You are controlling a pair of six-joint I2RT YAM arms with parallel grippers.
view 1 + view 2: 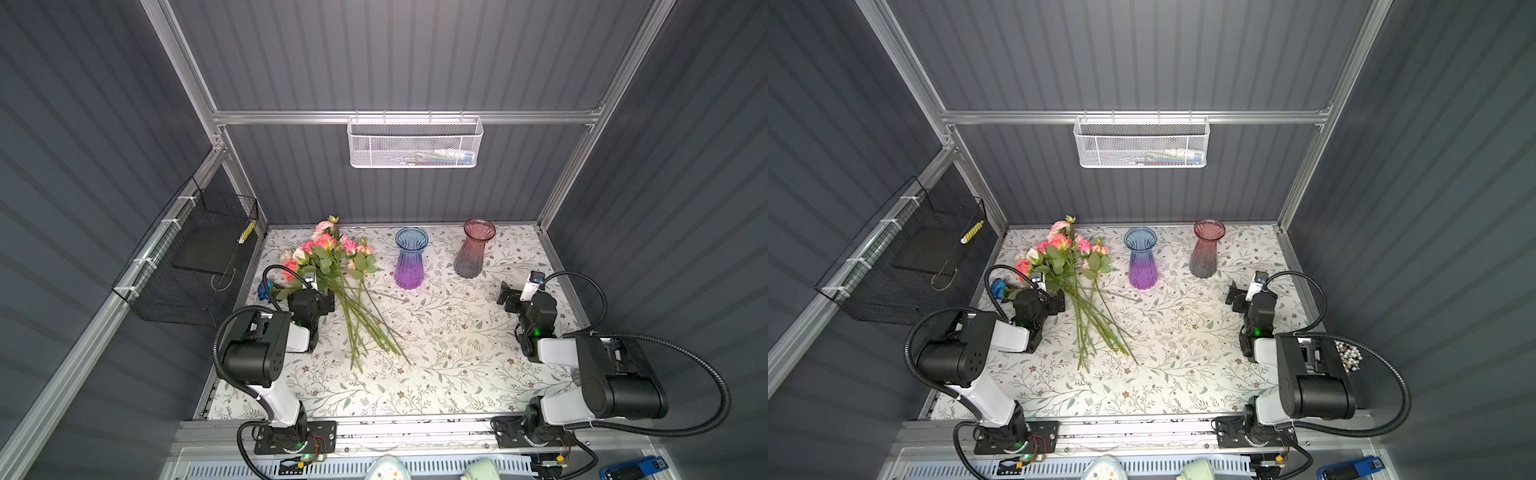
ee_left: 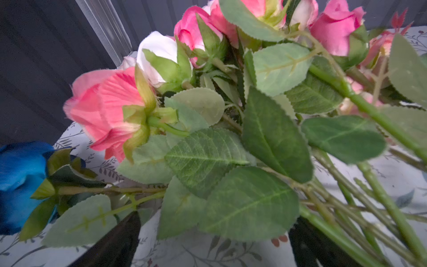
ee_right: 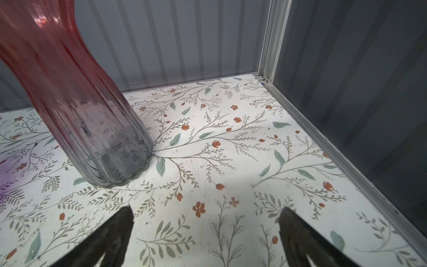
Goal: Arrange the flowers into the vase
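Stem ends of the flowers lie nearest, fanned out on the desk left of centre. The bunch lies flat, with heads toward the back wall.

left jaws: spread wide, holding nothing, low at the left flank of the bunch where the leaves start. In the left wrist view the dark fingertips sit apart with leaves just past them. Can't tell if they touch a leaf.

right jaws: also spread wide and empty, over bare desk just beside the red-grey vase, well apart from the flowers.

Hard to see: the left arm covers most of its jaws in both top views. The stem of the blue rose runs behind that arm. The stem count is unclear because they overlap. The wrist view is soft at the edges.

Look: long green stems, serrated leaves, and pink, coral and cream-white heads. The blue rose lies apart, near the desk's left edge.

Behind stand the blue-purple vase and the red-grey vase, both upright, with no flowers in either. A white mesh basket hangs on the back wall, its contents unclear.
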